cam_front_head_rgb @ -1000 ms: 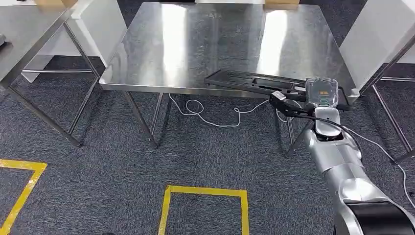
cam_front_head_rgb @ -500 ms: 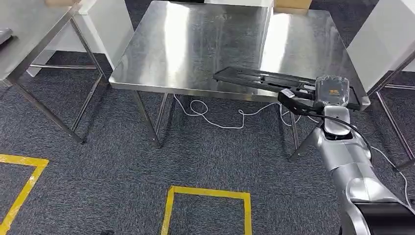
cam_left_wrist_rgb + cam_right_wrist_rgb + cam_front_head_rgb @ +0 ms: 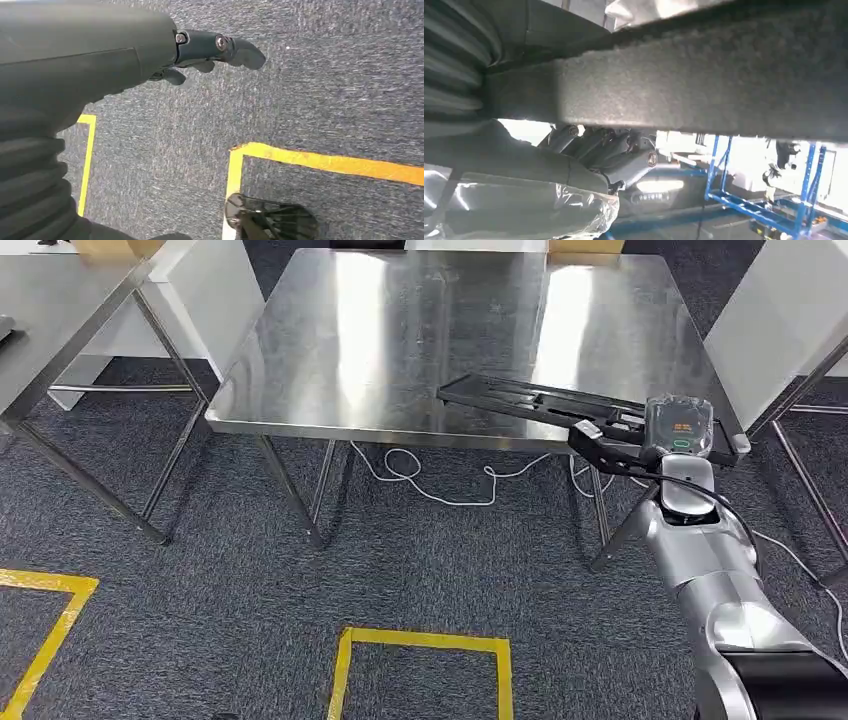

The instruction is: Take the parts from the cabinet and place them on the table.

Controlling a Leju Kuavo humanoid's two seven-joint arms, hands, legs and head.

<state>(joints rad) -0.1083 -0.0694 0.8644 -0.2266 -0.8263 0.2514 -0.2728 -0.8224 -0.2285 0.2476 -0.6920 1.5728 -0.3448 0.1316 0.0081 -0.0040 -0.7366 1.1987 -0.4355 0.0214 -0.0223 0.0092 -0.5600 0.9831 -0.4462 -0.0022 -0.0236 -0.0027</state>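
A long flat black part lies across the front right corner of the steel table. My right hand grips its right end just past the table's edge. I cannot tell whether the part touches the tabletop. In the right wrist view the part is a dark rough band, with my fingers curled under it. My left hand hangs over the carpet with its fingers apart and nothing in them.
A second steel table stands at the left, and another table's legs at the right. A white cable lies on the carpet under the table. Yellow floor tape marks a square in front.
The whole view has shifted a little, so the camera moved. My right hand has carried the part slightly farther over the table's corner.
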